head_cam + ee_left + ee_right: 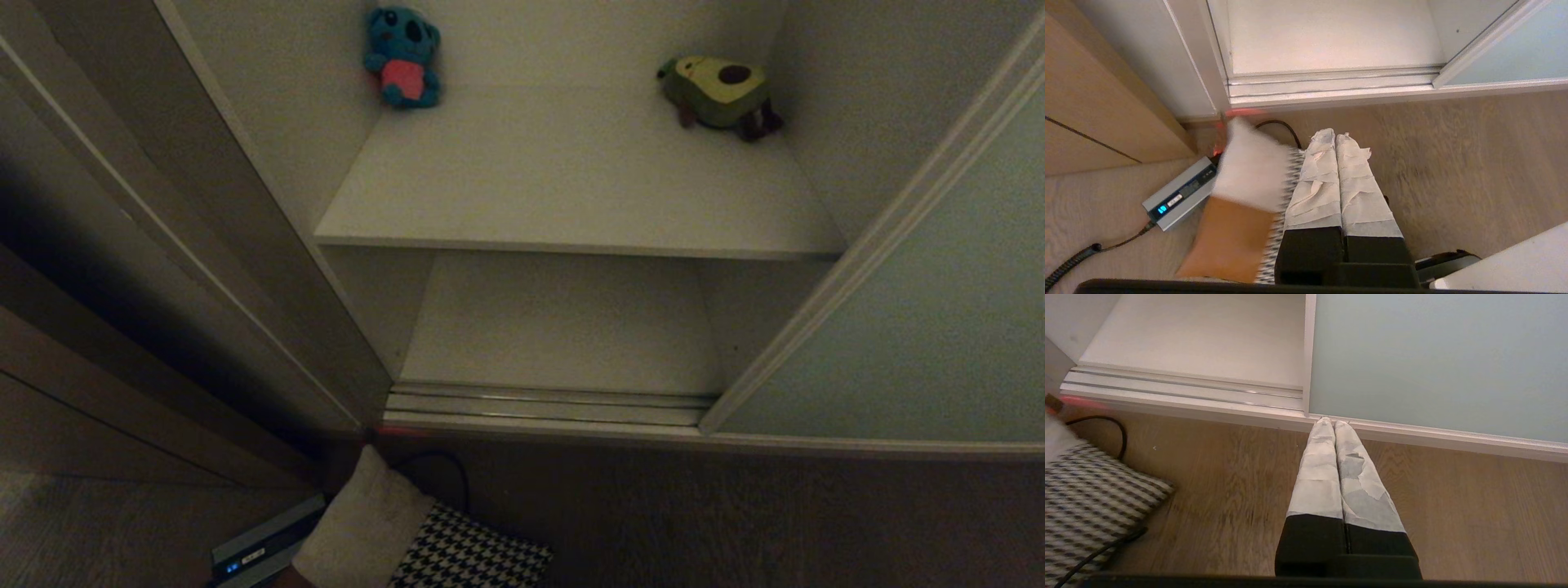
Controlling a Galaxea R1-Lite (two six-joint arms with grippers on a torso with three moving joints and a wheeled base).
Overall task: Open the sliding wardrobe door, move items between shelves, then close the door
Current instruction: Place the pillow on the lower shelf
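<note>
Sliding wardrobe door [922,327]: pale grey-green panel with a thin pale frame, slid to the right, leaving the left bay of the wardrobe open. Silver floor rails [547,404] lie exposed across the opening.

Shelves: upper shelf [571,180] carries a blue plush toy [402,57] with a pink belly at the back left corner and an avocado plush toy [718,91] at the back right, well apart from each other. Lower shelf [563,327], just behind the rails, carries nothing visible.

Cushion [424,535]: black-and-white houndstooth with a cream strip at one end, in front of the wardrobe near its left post, cream end raised toward the rails. Whether it rests on the floor or is lifted cannot be told.

Left gripper [1336,136]: tape-wrapped fingers pressed together, tips touching, just beside the cushion's patterned edge; whether any fabric is caught between them cannot be told.

Right gripper [1333,424]: fingers pressed together, empty, above the floor with tips pointing at the door's lower frame.

Surroundings: silver-grey power brick [1180,194] with a blue light, on the dark wood-grain floor [775,523] just beside the cushion's left side; a black cable [1280,126] loops behind the cushion, near the rails.
</note>
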